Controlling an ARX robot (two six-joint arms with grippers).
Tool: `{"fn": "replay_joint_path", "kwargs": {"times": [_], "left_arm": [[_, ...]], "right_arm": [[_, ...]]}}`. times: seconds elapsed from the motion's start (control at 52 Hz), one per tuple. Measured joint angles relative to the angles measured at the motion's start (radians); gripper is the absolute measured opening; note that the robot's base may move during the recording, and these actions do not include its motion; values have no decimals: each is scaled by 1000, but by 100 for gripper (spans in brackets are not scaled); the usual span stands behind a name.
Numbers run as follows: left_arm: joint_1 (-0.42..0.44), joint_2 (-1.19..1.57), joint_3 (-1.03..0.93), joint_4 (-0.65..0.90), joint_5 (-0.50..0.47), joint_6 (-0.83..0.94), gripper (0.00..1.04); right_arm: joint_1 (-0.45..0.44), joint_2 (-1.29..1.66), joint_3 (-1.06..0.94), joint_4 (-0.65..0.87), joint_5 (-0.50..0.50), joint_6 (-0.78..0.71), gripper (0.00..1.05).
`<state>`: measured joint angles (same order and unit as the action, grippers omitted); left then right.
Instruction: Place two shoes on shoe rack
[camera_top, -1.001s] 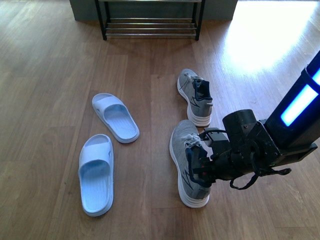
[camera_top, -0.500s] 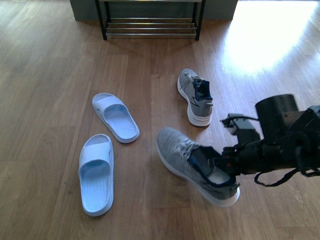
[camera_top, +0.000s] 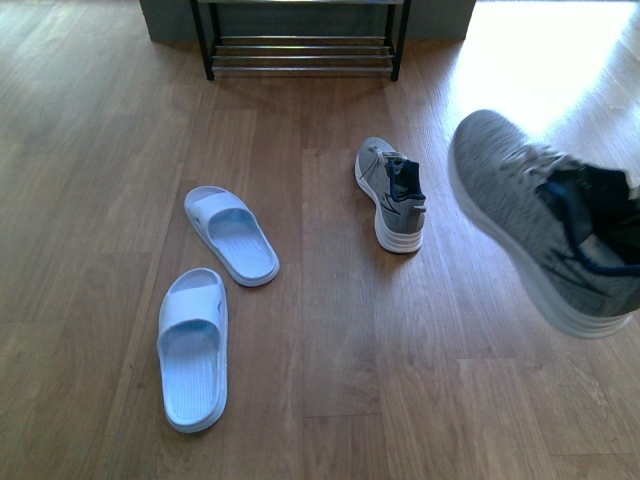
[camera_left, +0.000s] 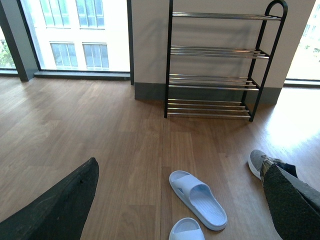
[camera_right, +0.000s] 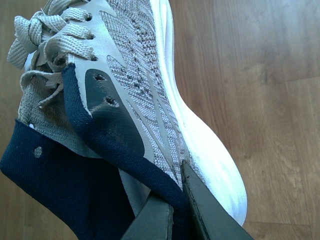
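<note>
One grey sneaker (camera_top: 540, 215) hangs in the air at the right of the front view, toe pointing up and left. My right gripper (camera_right: 176, 192) is shut on its navy heel collar (camera_right: 125, 155), next to the white sole; the arm itself is not in the front view. The other grey sneaker (camera_top: 392, 192) lies on the wooden floor, and its toe (camera_left: 256, 161) peeks past a finger in the left wrist view. The shoe rack (camera_left: 215, 65) stands against the far wall, and only its lowest bars (camera_top: 300, 45) show in the front view. My left gripper (camera_left: 182, 167) is open above the floor, holding nothing.
Two pale blue slippers (camera_top: 230, 233) (camera_top: 192, 345) lie on the floor left of the sneakers; both slippers sit ahead of the left gripper. Large windows (camera_left: 75, 30) are left of the rack. A bright sunlit patch (camera_top: 540, 60) falls on the floor at the right.
The right gripper has lifted the near sneaker off the floor and carried it up and to the right. The right arm has left the front view. The other sneaker and the slippers have not moved.
</note>
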<state>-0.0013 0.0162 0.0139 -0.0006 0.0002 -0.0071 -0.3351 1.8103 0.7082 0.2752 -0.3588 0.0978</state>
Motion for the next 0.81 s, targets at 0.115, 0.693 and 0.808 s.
{"fn": "replay_joint_path", "kwargs": {"times": [0.115, 0.693, 0.808], "left_arm": [[0, 0, 0, 0, 0, 0, 95], [0, 0, 0, 0, 0, 0, 95], [0, 0, 0, 0, 0, 0, 95]], "right_arm": [[-85, -151, -32, -67, -82, -14, 1], [-247, -526, -134, -236, -258, -114, 1], [-248, -526, -134, -236, -259, -117, 1]]}}
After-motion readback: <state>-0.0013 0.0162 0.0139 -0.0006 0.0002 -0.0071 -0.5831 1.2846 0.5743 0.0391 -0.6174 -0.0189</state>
